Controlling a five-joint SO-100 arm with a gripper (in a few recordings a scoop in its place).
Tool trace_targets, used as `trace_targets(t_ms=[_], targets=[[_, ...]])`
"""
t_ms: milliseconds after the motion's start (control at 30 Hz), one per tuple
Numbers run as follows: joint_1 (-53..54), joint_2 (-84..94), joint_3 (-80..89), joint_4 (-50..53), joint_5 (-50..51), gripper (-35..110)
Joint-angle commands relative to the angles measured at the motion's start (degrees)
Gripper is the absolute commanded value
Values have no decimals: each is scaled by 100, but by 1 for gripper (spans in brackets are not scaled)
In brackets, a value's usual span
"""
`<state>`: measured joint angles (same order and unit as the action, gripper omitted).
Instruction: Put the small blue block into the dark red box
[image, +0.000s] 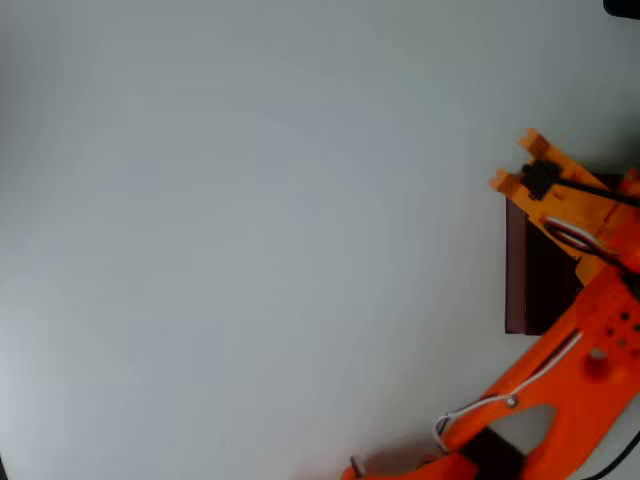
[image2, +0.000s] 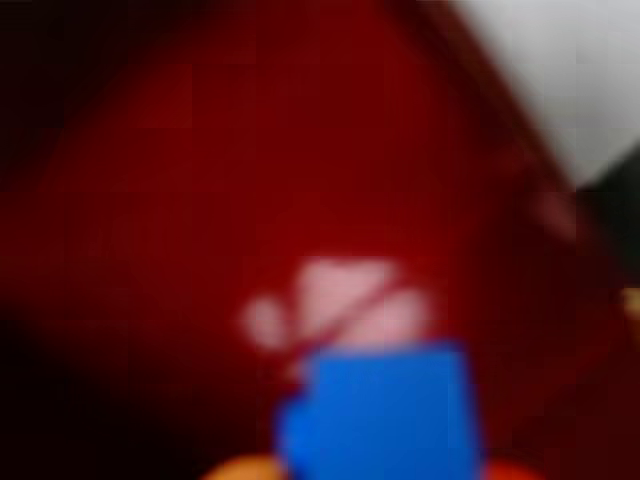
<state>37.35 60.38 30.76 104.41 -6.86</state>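
Overhead view: orange arm (image: 590, 340) reaching over dark red box (image: 517, 270) at 3 o'clock. Wrist view, blurred: small blue block (image2: 380, 415) sitting at 6 o'clock above box's red interior; jaw state unclear.

From above, the pale desk (image: 250, 240) lay bare and open across the left and middle. At the right edge stood the dark red box (image: 520, 270), its thin left wall upright, with the orange arm (image: 580, 370) stretched over it. In the blurred wrist view, the box's red interior closed in around the small blue block (image2: 380, 415).
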Motion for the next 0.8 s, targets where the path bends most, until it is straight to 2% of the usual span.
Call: trace_targets(t_ms=[0,67,167,367,533,767], targets=[[202,-527,-281,44,70,0],[308,-984,-466,44,220,0],[483,-1433,-492,53,466,13],[650,-967,88,53,545,15],[439,949,1652,53,545,14],[-694,5467,5687,-721,826,0]])
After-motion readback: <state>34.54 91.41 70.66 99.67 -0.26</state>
